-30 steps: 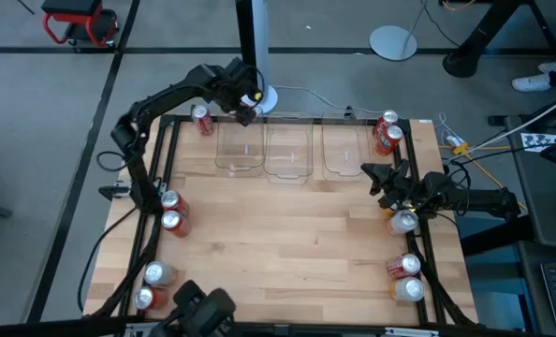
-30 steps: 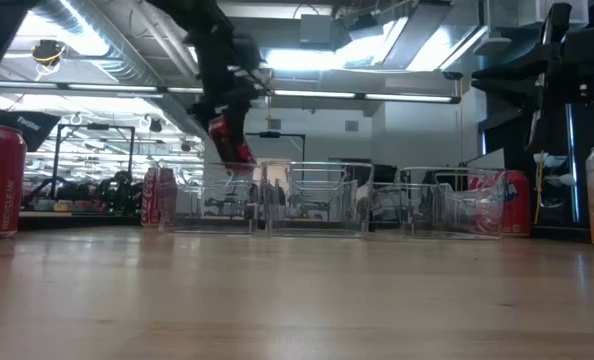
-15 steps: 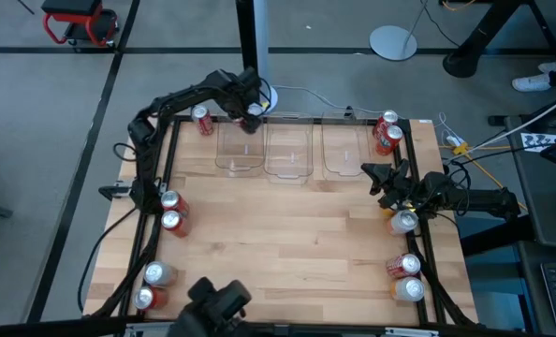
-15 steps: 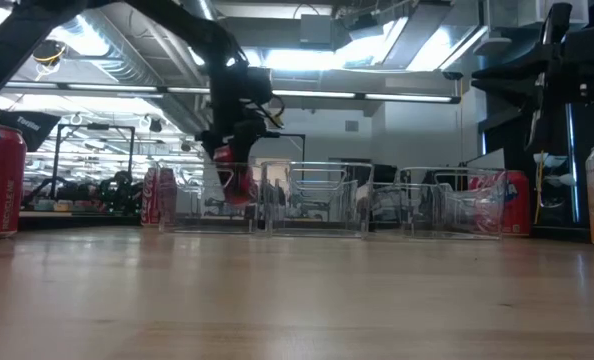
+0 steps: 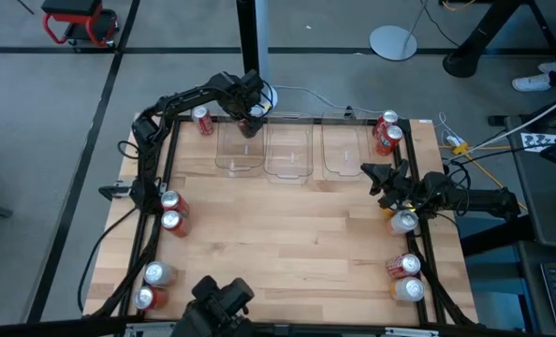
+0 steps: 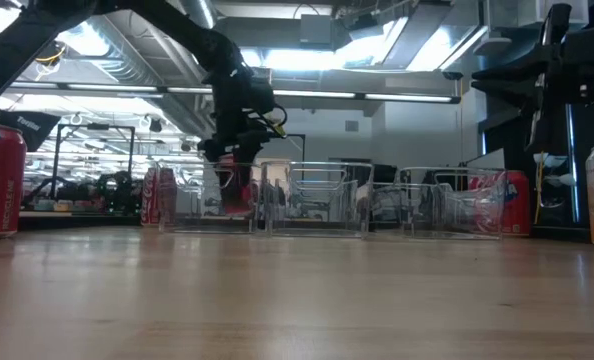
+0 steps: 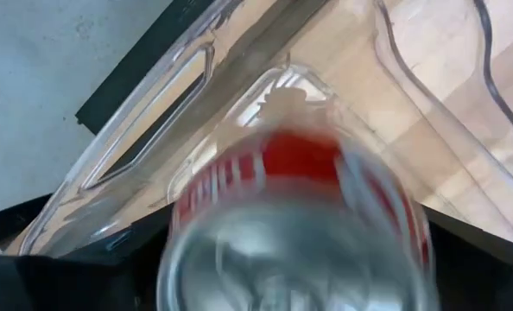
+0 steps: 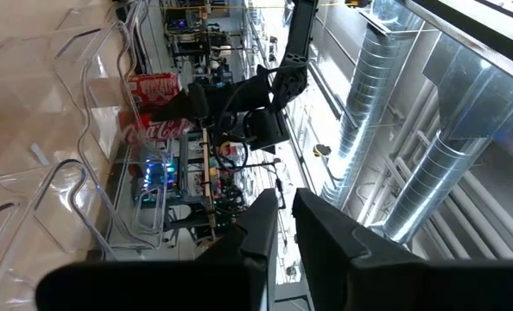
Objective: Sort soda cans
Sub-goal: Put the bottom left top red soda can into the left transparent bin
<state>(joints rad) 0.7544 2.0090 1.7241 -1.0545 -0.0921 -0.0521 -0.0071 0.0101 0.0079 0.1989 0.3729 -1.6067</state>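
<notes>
Nearest, red soda cans (image 5: 172,211) with round silver tops stand upright on the pale wooden table (image 5: 287,234). Farther, the right gripper (image 5: 370,174) rests pinched shut. Beyond, the left gripper (image 5: 249,123) grips an upright red can (image 6: 235,180) inside the leftmost clear plastic bin (image 5: 240,150).

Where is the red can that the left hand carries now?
In the high view the red can is in the left hand, at the back edge of the leftmost bin.
</notes>
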